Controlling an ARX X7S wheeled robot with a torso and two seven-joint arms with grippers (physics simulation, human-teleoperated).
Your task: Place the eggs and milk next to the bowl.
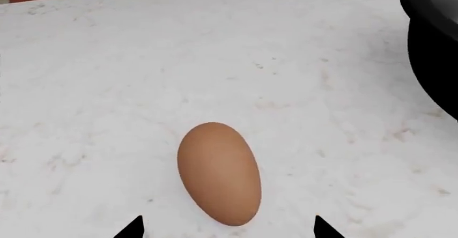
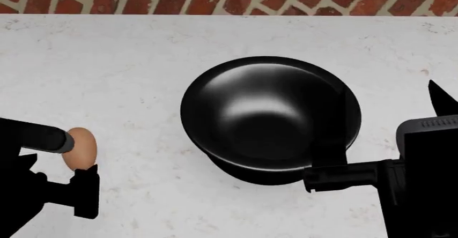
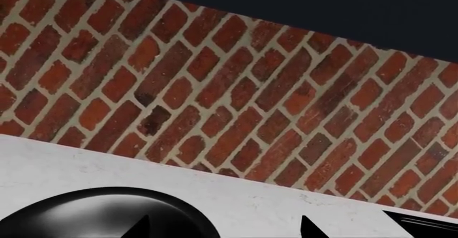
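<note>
Your left gripper (image 1: 229, 228) is spread wide, its fingertips either side of one egg (image 1: 219, 172) lying free on the bench (image 2: 143, 61) near the left edge. The bowl (image 2: 268, 114) sits mid-bench, well apart from that egg. Your right gripper (image 3: 224, 228) is parted too, gripping nothing, beside the bowl, facing the brick wall (image 3: 236, 98).

The left arm (image 2: 29, 136) reaches in low from the left side, its gripper (image 1: 227, 228) spread wide, both fingertips apart. The right arm (image 2: 422, 179) is raised at the right side, its gripper (image 3: 223, 228) also spread.
</note>
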